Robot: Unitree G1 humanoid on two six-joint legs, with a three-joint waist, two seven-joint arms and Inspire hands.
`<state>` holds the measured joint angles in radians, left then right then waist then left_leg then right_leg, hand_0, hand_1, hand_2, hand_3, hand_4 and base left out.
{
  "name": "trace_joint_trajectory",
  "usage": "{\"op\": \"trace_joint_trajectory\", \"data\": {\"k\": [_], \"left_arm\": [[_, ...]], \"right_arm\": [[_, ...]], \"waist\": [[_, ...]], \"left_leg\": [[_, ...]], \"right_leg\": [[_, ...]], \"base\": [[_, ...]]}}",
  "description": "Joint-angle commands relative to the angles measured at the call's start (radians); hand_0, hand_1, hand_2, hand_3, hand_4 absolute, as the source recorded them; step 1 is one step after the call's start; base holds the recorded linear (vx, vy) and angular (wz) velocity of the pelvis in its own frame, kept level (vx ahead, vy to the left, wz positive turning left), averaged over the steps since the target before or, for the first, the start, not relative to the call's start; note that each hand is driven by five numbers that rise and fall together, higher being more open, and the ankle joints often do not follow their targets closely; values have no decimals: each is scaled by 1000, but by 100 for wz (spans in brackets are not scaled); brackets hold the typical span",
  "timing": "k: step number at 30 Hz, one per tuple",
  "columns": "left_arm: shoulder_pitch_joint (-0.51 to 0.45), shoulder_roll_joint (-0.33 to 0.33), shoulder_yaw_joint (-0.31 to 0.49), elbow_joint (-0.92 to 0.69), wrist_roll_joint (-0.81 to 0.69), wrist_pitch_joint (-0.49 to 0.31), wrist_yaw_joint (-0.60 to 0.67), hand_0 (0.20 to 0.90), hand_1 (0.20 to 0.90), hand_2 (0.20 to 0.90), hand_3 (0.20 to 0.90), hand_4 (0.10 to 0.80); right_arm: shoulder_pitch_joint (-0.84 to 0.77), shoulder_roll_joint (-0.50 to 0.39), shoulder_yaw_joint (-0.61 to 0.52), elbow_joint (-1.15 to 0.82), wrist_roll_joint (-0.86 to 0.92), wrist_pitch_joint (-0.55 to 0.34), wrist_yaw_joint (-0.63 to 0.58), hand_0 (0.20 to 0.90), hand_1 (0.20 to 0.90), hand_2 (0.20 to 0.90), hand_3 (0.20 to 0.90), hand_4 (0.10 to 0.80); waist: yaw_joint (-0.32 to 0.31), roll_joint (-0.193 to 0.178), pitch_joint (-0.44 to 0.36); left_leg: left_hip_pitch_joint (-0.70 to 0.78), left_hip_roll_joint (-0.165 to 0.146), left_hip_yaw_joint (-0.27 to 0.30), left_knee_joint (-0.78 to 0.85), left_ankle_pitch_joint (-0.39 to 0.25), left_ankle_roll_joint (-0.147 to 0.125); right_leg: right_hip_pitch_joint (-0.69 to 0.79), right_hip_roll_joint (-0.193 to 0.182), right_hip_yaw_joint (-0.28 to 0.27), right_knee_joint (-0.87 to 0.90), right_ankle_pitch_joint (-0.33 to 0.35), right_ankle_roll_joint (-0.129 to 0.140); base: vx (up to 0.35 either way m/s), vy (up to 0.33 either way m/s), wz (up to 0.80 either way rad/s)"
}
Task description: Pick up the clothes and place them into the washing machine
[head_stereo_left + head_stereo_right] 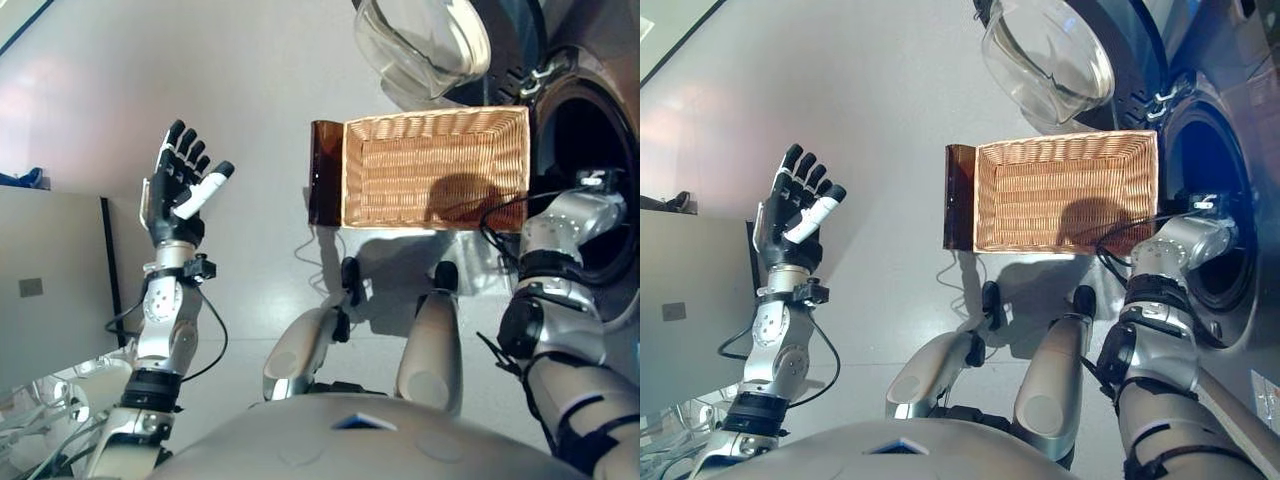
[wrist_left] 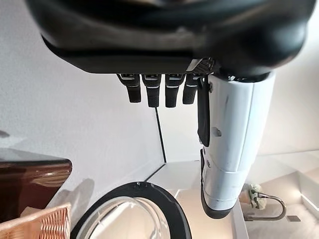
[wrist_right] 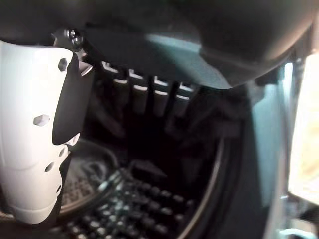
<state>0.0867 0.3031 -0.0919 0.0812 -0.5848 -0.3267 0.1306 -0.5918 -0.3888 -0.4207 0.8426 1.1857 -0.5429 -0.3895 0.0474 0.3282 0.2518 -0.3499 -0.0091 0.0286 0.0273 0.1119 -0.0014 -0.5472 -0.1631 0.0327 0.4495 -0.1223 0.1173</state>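
Inside the washing machine (image 1: 1210,200), the right hand (image 3: 144,94) has relaxed fingers and holds nothing; the left hand (image 1: 178,190) is raised, spread, empty.

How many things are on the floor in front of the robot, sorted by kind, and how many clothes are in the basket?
Wicker basket: 1, no clothes visible in it
Washing machine, glass door open: 1
Dark brown panel beside the basket: 1
Clothes in view: 0
Total: 3
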Motion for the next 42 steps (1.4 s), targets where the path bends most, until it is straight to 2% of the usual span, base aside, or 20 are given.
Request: {"op": "trace_joint_trajectory", "data": {"k": [1,3,8,9,10,15,16,19,21,22,29,30,33,39,42], "left_arm": [[-33,3,57,-53,-26,-86,0,900,900,900,900,800],[-31,-7,58,-35,-42,-76,-4,900,900,900,900,800],[-20,-26,55,1,-48,-54,-15,900,900,900,900,800],[-22,-27,54,20,-40,-45,-19,900,900,900,900,800],[-21,-27,55,21,-40,-45,-19,900,900,900,900,800],[-12,-15,41,112,12,4,-34,900,900,900,900,800],[-12,-15,41,112,12,4,-34,900,900,900,900,800],[-1,-32,53,252,37,42,-43,900,900,900,900,800],[-1,-32,52,254,37,41,-43,900,900,900,900,800],[-9,-39,64,350,79,53,-29,900,900,900,900,800],[-36,-36,79,662,246,90,-1,900,900,900,900,800],[-42,-33,78,728,301,99,5,900,900,900,900,800],[-51,-30,78,819,349,105,11,900,900,900,900,800],[-75,-29,60,1045,498,145,-1,900,900,900,900,800],[-76,-39,42,1086,536,153,-15,900,900,900,900,800]], "right_arm": [[55,47,89,-12,-10,1,86,900,900,900,900,800],[96,100,137,-3,-6,44,119,900,900,900,900,800],[160,182,180,30,2,89,149,900,900,900,900,800],[175,207,206,43,2,113,162,900,900,900,900,800],[177,209,207,42,3,113,163,900,900,900,900,800],[237,233,253,70,-27,171,190,900,900,900,900,800],[237,233,253,70,-27,171,190,900,900,900,900,800],[340,243,279,31,-108,205,206,900,900,900,900,800],[342,244,280,29,-109,206,205,900,900,900,900,800],[399,243,284,15,-164,216,209,900,900,900,900,800],[544,235,295,69,-331,256,223,900,900,900,900,800],[577,224,322,96,-432,275,218,900,900,900,900,800],[609,219,339,121,-489,289,225,900,900,900,900,800],[639,199,424,285,-780,358,204,900,900,900,900,800],[646,193,487,373,-955,398,187,900,900,900,900,800]], "waist": [[13,-62,-89],[9,-85,-82],[3,-120,-80],[0,-138,-81],[-1,-139,-80],[-12,-196,-83],[-12,-196,-83],[-35,-249,-112],[-36,-249,-110],[-50,-271,-128],[-90,-321,-184],[-97,-330,-198],[-104,-340,-210],[-111,-356,-238],[-112,-356,-251]], "left_leg": [[9,-12,-24,82,-129,-78],[14,-10,-26,84,-130,-79],[38,-4,-31,76,-130,-81],[50,-1,-31,71,-130,-83],[53,-1,-31,70,-130,-83],[107,6,-34,56,-134,-84],[107,6,-34,56,-134,-84],[176,16,-26,12,-128,-84],[181,16,-26,9,-127,-84],[213,21,-21,-9,-123,-83],[315,37,8,-64,-116,-80],[339,40,16,-77,-115,-80],[361,43,22,-83,-115,-80],[407,49,44,-97,-113,-77],[426,48,49,-112,-112,-74]], "right_leg": [[87,-2,-22,-187,42,-1],[100,1,-25,-198,49,-3],[143,2,-34,-227,59,-1],[162,3,-36,-245,67,0],[166,3,-37,-248,68,0],[242,4,-52,-287,81,6],[242,4,-52,-287,81,6],[318,6,-65,-353,106,17],[322,6,-65,-356,108,17],[352,7,-63,-379,123,21],[432,14,-49,-424,149,35],[451,15,-43,-432,154,37],[471,15,-36,-442,159,41],[503,15,-16,-456,177,50],[523,10,-12,-471,184,56]], "base": [[2,-10,-3],[-6,-29,-4],[17,-20,0],[42,-27,7],[55,-20,4],[65,-26,1],[99,2,-2],[127,15,-5],[77,9,-5],[126,23,-7],[85,30,-15],[28,30,-15],[18,16,-16],[-10,15,-17],[5,22,-5]]}}
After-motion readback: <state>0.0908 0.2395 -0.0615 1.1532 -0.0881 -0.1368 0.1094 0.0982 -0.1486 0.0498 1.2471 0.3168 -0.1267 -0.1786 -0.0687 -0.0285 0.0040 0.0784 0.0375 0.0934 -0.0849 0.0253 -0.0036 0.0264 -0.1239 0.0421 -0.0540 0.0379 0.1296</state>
